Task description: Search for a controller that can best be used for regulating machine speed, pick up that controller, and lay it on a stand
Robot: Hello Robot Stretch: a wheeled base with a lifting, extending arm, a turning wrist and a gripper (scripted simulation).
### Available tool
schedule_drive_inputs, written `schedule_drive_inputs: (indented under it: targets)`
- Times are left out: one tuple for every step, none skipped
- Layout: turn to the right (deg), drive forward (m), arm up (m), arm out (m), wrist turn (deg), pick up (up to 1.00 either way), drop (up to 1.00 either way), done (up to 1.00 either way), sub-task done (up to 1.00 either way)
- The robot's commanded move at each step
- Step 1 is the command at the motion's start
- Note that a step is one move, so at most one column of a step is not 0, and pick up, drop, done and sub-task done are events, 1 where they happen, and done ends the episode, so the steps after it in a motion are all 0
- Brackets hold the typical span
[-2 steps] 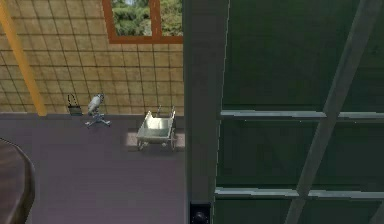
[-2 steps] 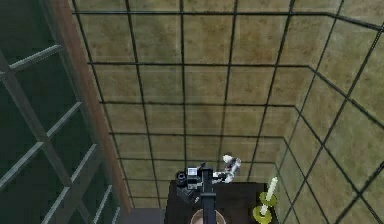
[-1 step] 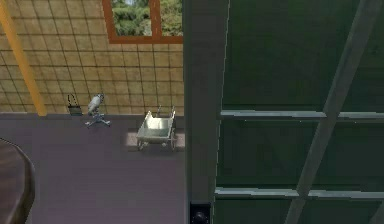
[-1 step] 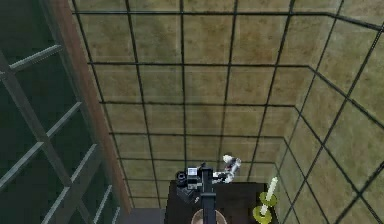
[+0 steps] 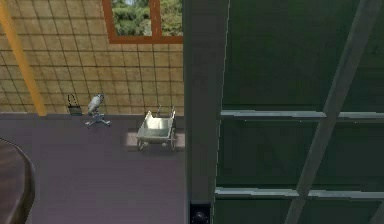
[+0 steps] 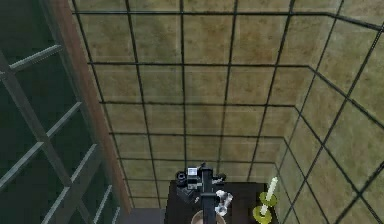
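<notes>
Tiled wall (image 6: 200, 90) is backing the gripper (image 6: 187, 177) at a dark tabletop (image 6: 177, 213), yellowish object (image 6: 266, 205) at its four o'clock; jaws and hold cannot be told, so pickup and placing are looking unfinished.

The forward view looks ahead and somewhat down across the purple floor (image 5: 90, 170) to a far tiled wall (image 5: 80, 60). A dark green framed panel (image 5: 300, 110) stands very near on its right. The arm side view faces a near side wall (image 6: 200, 80). Both views share that panel (image 6: 40, 130), here at the left edge.
</notes>
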Motion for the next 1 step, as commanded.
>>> schedule_drive_inputs:
  targets:
    - [0.0,0.00,0.10,0.00,0.0,0.00,0.00,0.00,0.00]
